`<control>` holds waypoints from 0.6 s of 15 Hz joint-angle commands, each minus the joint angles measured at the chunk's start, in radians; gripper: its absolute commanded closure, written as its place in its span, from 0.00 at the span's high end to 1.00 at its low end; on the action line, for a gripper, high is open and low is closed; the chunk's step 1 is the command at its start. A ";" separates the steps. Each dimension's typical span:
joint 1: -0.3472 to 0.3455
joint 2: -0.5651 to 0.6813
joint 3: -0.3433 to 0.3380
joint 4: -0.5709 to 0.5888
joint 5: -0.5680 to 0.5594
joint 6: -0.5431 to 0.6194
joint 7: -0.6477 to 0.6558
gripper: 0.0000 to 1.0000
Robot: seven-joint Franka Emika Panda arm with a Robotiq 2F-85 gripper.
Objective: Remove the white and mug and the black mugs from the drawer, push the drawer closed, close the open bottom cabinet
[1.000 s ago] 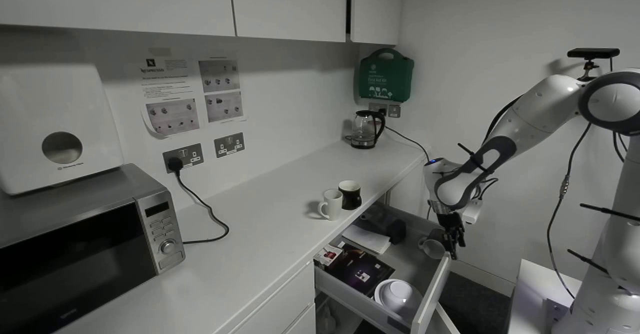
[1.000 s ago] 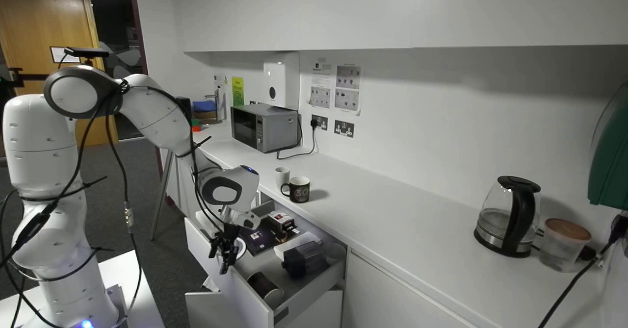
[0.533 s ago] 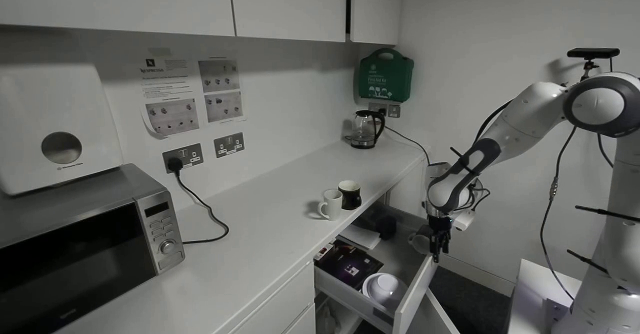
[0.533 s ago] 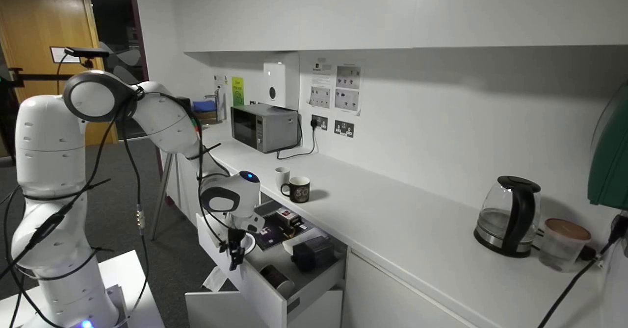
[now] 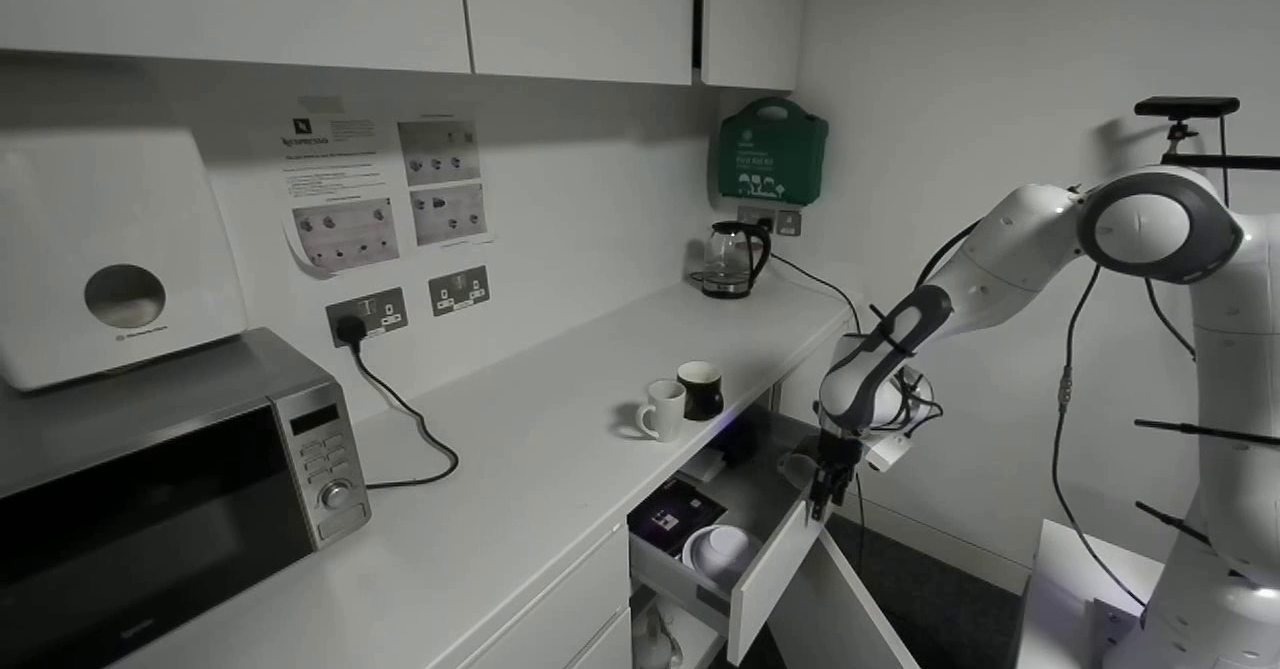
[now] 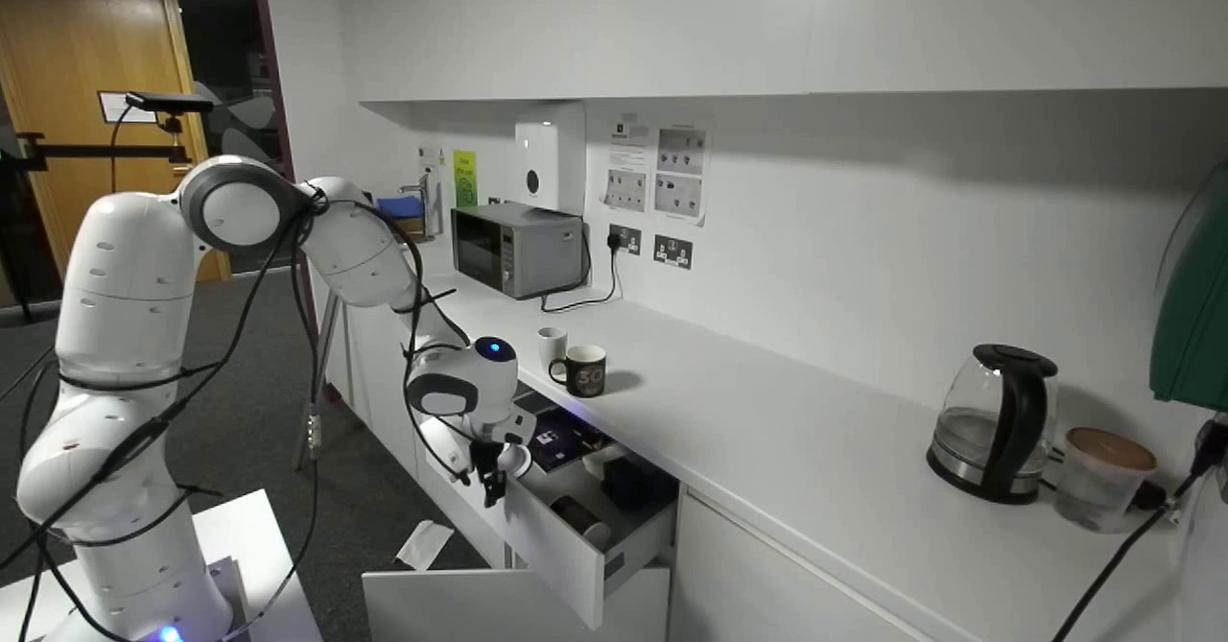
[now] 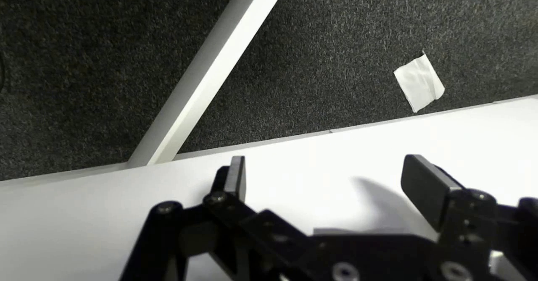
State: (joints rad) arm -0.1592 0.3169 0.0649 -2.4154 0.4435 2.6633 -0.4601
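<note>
"How is your hand?"

"My hand is spread, the fingers well apart, at the white front of the drawer. Whether they touch it, I cannot tell."

"And the mugs?"

"The white mug and the black mug stand upright on the worktop, just beside each other, near its front edge. Below that edge the drawer stands partway out. A dark mug lies on its side in it, along with white crockery and a dark box."

"What's under the drawer?"

"The bottom cabinet door, standing open. A sheet of paper lies on the dark carpet."

"And the rest of the room?"

"The worktop is pale and flat, and runs along a light wall. A microwave sits on it, well apart from a glass kettle. In an exterior view, a tub with a brown lid stands just beside the kettle. A green first aid box hangs higher up, and printed sheets are stuck up near the sockets."
</note>
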 commanded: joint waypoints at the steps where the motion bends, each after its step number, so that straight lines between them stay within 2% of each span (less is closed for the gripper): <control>1: -0.057 0.044 0.055 0.039 0.043 0.042 -0.063 1.00; 9: -0.134 0.083 0.152 0.091 0.091 0.128 -0.091 1.00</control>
State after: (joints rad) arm -0.2442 0.3816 0.1662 -2.3562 0.4912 2.7466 -0.4841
